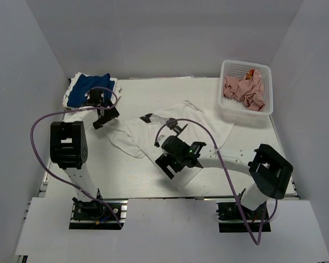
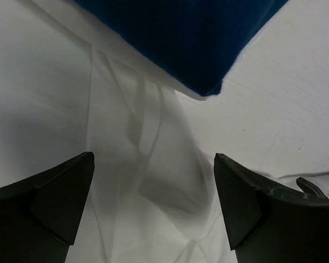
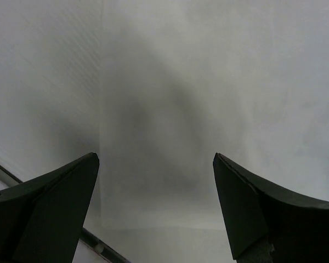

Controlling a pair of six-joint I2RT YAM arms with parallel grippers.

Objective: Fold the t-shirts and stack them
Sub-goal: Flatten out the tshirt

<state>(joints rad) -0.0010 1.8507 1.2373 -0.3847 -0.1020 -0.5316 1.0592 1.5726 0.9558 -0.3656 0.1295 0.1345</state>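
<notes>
Your R claw [image 3: 156, 159]: wide open, empty, by white t-shirt [image 1: 136, 137]. L claw [image 2: 153, 156] likewise open, empty, nr blue t-shirt [image 2: 175, 33].

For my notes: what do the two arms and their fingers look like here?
The left arm and right arm have white tubular links joined by boxy black housings. A purple cable loops loosely along each. A small green light glows near the right wrist. The fingers are matte black wedges tapering to blunt tips.
</notes>
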